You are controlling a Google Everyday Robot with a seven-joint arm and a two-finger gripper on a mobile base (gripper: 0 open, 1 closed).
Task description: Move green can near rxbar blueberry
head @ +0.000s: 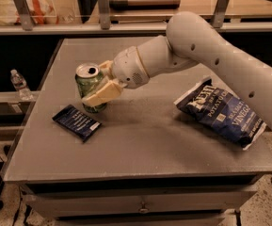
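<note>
Your gripper (pixel 98 90) has its jaws clamped on the green can (pixel 87 82), upright and low over the tabletop (pixel 145 145), just beside the rxbar blueberry (pixel 76 122). Guessing it's held vertical so it stands fine when released.

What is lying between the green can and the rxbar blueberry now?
Only bare table separates the green can, held by the gripper, from the rxbar blueberry, in the camera view.
</note>
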